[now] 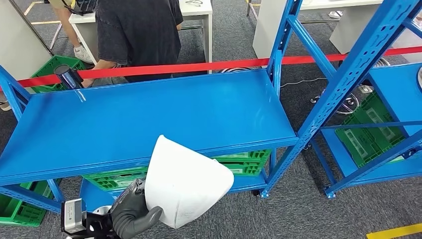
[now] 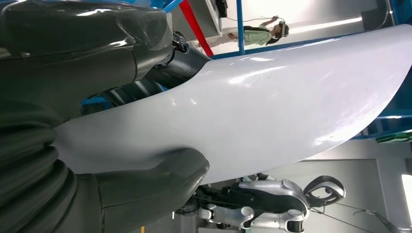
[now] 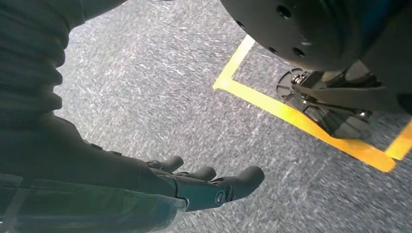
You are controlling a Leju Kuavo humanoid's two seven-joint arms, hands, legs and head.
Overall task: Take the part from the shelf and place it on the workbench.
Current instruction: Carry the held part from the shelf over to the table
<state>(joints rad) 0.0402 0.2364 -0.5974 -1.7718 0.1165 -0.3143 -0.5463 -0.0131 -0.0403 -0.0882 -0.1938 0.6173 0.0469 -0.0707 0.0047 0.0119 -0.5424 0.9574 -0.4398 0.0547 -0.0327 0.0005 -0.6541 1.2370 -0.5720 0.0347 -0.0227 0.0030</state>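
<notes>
My left hand (image 1: 130, 214) grips a white curved shell part (image 1: 185, 181) low in the head view, in front of the blue shelf (image 1: 149, 119). In the left wrist view the part (image 2: 272, 107) is clamped between the grey thumb (image 2: 160, 177) and the darker fingers (image 2: 165, 63) on its other side. My right hand (image 3: 194, 187) hangs over the grey carpet with its fingers stretched out and nothing in it.
The blue shelf's top board is bare apart from a dark cylinder (image 1: 67, 76) at its far left corner. Green crates (image 1: 239, 162) sit on the lower level. A second blue rack (image 1: 393, 99) stands to the right. A red tape (image 1: 199, 66) and a person (image 1: 137, 35) are behind the shelf.
</notes>
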